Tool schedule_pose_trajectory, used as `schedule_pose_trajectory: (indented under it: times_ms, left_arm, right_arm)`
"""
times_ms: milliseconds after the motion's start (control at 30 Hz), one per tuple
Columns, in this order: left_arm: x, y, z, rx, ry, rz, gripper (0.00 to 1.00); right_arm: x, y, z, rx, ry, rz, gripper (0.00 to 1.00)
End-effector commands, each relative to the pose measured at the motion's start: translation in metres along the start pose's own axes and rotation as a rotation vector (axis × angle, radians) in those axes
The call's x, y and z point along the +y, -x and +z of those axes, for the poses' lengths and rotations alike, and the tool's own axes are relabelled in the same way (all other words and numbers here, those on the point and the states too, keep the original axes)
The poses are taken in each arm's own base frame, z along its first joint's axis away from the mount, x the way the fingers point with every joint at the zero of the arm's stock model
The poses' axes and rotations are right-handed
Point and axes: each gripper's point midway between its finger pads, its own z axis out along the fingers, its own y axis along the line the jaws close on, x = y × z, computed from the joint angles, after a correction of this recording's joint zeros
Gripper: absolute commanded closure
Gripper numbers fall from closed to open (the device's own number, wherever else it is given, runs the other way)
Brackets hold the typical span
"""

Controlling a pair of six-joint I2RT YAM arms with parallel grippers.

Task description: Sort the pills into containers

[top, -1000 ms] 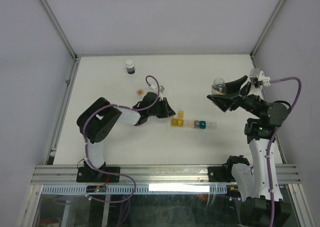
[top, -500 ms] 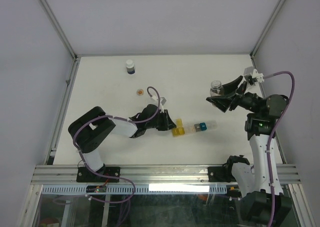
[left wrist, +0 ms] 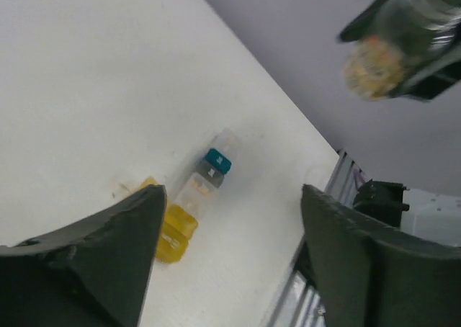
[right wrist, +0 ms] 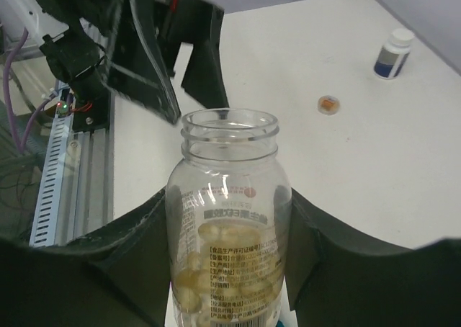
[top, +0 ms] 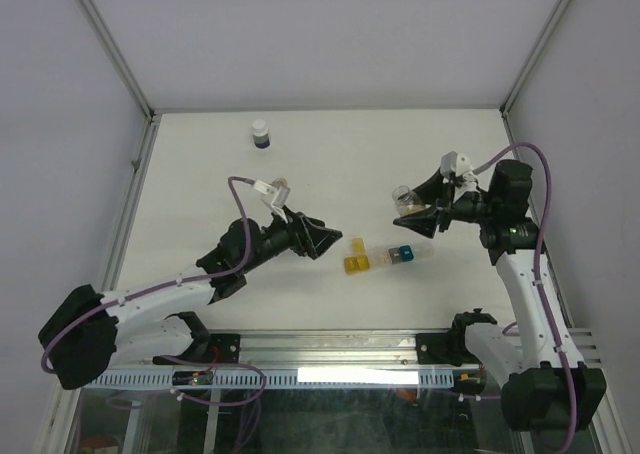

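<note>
The containers (top: 378, 257) lie in a short row mid-table: two yellow ones (top: 355, 264), a clear one, a grey one, then a teal one (top: 403, 254). The left wrist view has them too, with yellow (left wrist: 173, 233) nearest and teal (left wrist: 217, 161) farthest. My left gripper (top: 322, 240) hangs open and empty just left of the row, which lies between its fingers in the wrist view (left wrist: 232, 197). My right gripper (top: 422, 214) is shut on a clear uncapped bottle (right wrist: 229, 219) of yellow pills (right wrist: 216, 276). It holds the bottle (top: 405, 199) in the air above and behind the teal end.
A small white bottle with a dark blue band (top: 260, 134) stands at the table's back left. A small orange disc (right wrist: 329, 104) lies on the table nearer the middle. Metal rails edge the table, with grey walls behind and at both sides.
My left gripper opened and its arm stretched out higher from the left. The right arm carried the pill bottle leftward and nearer the containers. The loose yellow container now lies against the row.
</note>
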Motion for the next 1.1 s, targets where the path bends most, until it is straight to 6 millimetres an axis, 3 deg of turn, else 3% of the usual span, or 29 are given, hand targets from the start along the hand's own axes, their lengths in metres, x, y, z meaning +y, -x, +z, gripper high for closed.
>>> schedule_pose_trajectory:
  times_ms: [0,67,167,367,400,433,467,600,800,1067]
  left_arm:
    - [-0.034,0.058,-0.029,-0.244,-0.120,0.278,0.11]
    - [-0.041,0.077,-0.044,-0.337,-0.128,0.371,0.01]
    - [-0.046,0.098,-0.058,-0.426,-0.117,0.493,0.01]
    - [-0.030,0.122,-0.059,-0.499,0.024,0.605,0.01]
    - [-0.025,0.124,-0.057,-0.500,0.052,0.620,0.01]
    - [-0.020,0.126,-0.056,-0.504,0.081,0.633,0.01]
    - [-0.014,0.126,-0.055,-0.503,0.110,0.649,0.01]
    - [0.008,0.129,-0.052,-0.493,0.227,0.679,0.01]
    - [0.021,0.125,-0.052,-0.460,0.287,0.707,0.01]
    - [0.018,0.120,-0.057,-0.467,0.254,0.721,0.01]
  right_arm:
    - [0.004,-0.031,0.014,0.105,0.062,-0.190,1.00]
    - [0.004,-0.048,0.020,0.152,0.085,-0.218,1.00]
    - [0.009,-0.071,0.026,0.209,0.133,-0.170,1.00]
    - [0.021,-0.096,0.035,0.257,0.208,-0.046,1.00]
    - [0.006,-0.112,0.031,0.340,0.152,-0.123,1.00]
    - [-0.013,-0.123,0.027,0.407,0.138,-0.314,1.00]
    - [-0.015,-0.129,0.027,0.431,0.136,-0.326,1.00]
    - [-0.016,-0.154,0.026,0.520,0.142,-0.325,1.00]
    - [-0.013,-0.190,0.025,0.648,0.180,-0.276,1.00]
    - [-0.014,-0.209,0.024,0.735,0.187,-0.260,1.00]
